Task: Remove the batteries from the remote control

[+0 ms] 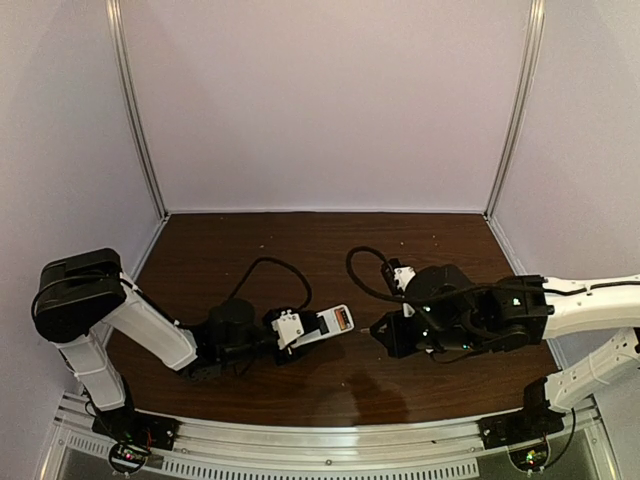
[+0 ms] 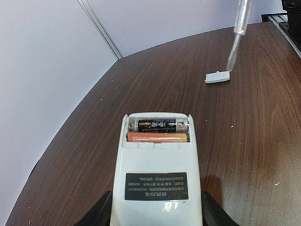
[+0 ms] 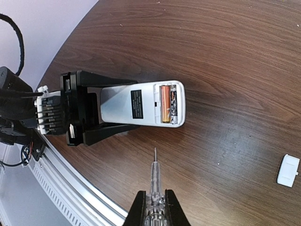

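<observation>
The remote control [image 2: 157, 174] lies back-up, low over the table, with my left gripper [image 2: 156, 217] shut on its sides. Its end compartment is uncovered and holds two batteries, a black one [image 2: 159, 125] and an orange one [image 2: 157, 137], side by side. In the right wrist view the remote control [image 3: 127, 103] shows the same orange battery [image 3: 164, 103]. My right gripper [image 3: 155, 207] is shut on a clear-handled screwdriver [image 3: 154, 181], whose tip points at the remote's battery end and stays a short gap away. From above, the remote control [image 1: 333, 322] sits between the left gripper [image 1: 315, 330] and the right gripper [image 1: 385, 335].
A small flat white square piece [image 2: 217, 76] lies on the brown table beyond the remote, also visible as the same piece [image 3: 288, 170] to the right of the screwdriver. The metal rail [image 1: 320, 445] borders the table's near edge, and white walls enclose the other sides.
</observation>
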